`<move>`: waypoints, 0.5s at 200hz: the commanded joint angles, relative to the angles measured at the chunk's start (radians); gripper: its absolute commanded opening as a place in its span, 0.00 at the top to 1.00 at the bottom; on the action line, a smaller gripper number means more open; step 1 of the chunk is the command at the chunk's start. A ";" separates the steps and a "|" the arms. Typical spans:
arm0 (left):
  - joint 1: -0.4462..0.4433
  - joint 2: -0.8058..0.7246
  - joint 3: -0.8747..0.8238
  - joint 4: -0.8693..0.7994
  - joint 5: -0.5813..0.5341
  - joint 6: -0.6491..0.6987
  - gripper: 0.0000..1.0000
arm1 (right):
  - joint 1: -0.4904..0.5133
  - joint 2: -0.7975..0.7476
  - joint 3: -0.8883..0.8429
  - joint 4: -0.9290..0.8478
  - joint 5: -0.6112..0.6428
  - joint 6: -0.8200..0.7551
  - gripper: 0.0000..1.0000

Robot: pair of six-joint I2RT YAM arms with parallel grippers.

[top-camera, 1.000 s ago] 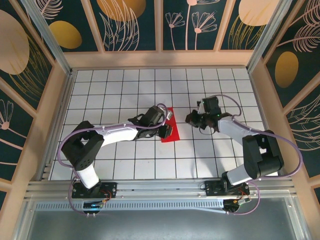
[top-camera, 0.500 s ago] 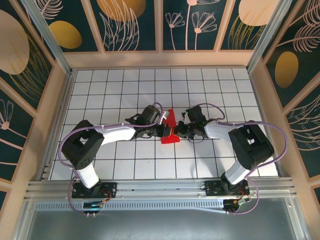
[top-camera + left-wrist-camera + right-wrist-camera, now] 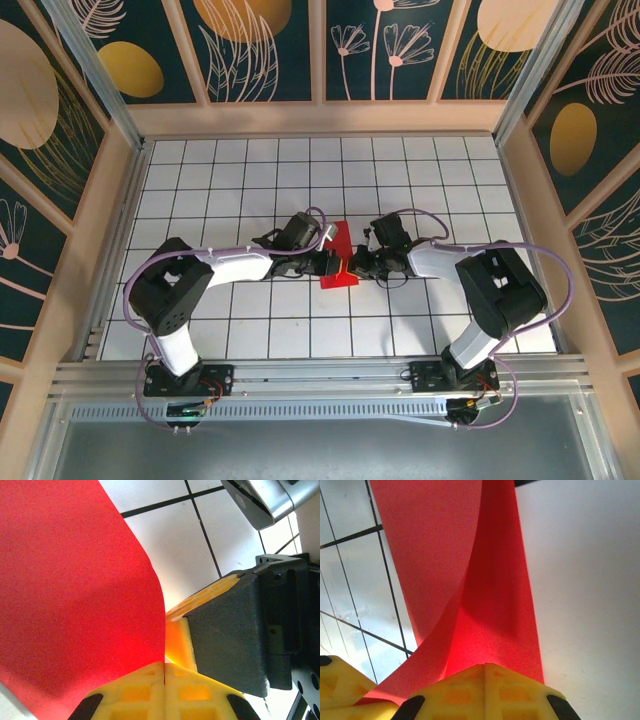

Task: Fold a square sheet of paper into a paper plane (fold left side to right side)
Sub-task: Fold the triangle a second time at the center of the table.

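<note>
The square sheet of paper (image 3: 338, 252) is bright red and lies mid-table, partly folded, with its left part lifted and curving up. My left gripper (image 3: 327, 263) is shut on the raised edge. In the left wrist view the paper (image 3: 75, 605) runs into the seam of the left gripper (image 3: 164, 664). My right gripper (image 3: 357, 266) is shut, its tips resting against the paper's right side. In the right wrist view the paper (image 3: 485, 580) rises from under the closed right gripper (image 3: 484, 665). The two grippers nearly touch.
The white gridded table (image 3: 250, 180) is boxed in by wooden walls (image 3: 320, 118) at the back and both sides. The right gripper's black body (image 3: 240, 630) sits directly beside my left fingertips. A yellow left finger (image 3: 340, 685) shows at the right wrist view's lower left.
The right arm swung left from open table to the paper's right side, jaws shut throughout. The left gripper stayed put, and the held flap stands slightly more upright.
</note>
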 commanded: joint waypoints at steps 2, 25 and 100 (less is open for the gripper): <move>0.008 0.018 -0.016 0.008 0.029 0.006 1.00 | 0.009 0.030 -0.006 -0.051 0.023 -0.004 1.00; 0.013 0.017 -0.021 0.009 0.031 0.007 1.00 | 0.009 0.043 -0.011 -0.062 0.025 -0.008 1.00; 0.050 0.013 -0.017 -0.054 0.043 0.088 1.00 | 0.009 0.053 -0.004 -0.118 0.069 -0.033 1.00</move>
